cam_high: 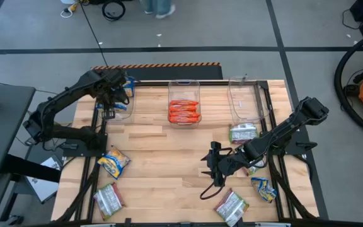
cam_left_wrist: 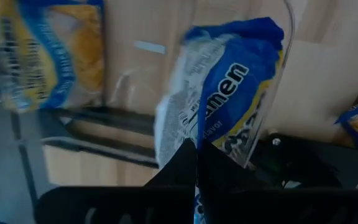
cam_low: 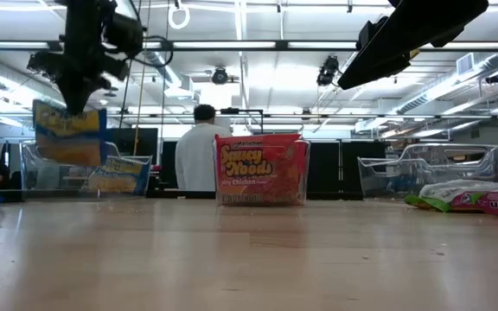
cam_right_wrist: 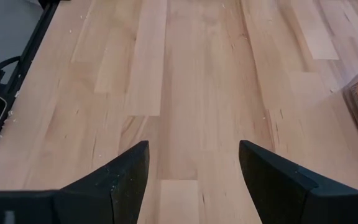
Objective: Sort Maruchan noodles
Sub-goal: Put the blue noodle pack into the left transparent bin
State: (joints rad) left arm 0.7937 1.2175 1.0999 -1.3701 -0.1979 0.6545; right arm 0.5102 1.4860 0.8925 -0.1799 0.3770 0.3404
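A yellow-and-blue ramen packet (cam_left_wrist: 219, 93) hangs from the left gripper (cam_left_wrist: 194, 163), whose fingers are pinched tight on its upper edge, above the left clear bin (cam_high: 120, 104) at the table's far left. It looks light, crinkly and slick, its brittle noodle block likely to crack under a hard squeeze, so a seam or short edge seems the safest hold. The right gripper (cam_right_wrist: 193, 165) hovers partly open and empty over bare table (cam_right_wrist: 191, 74); more loose packets (cam_high: 112, 162) lie nearby, orange ones (cam_high: 184, 111) binned.

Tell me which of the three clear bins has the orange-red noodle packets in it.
The middle bin at the table's far edge. It holds a stack of orange-red packets; the right bin looks empty, and the left gripper holds a yellow-and-blue packet at the left one.
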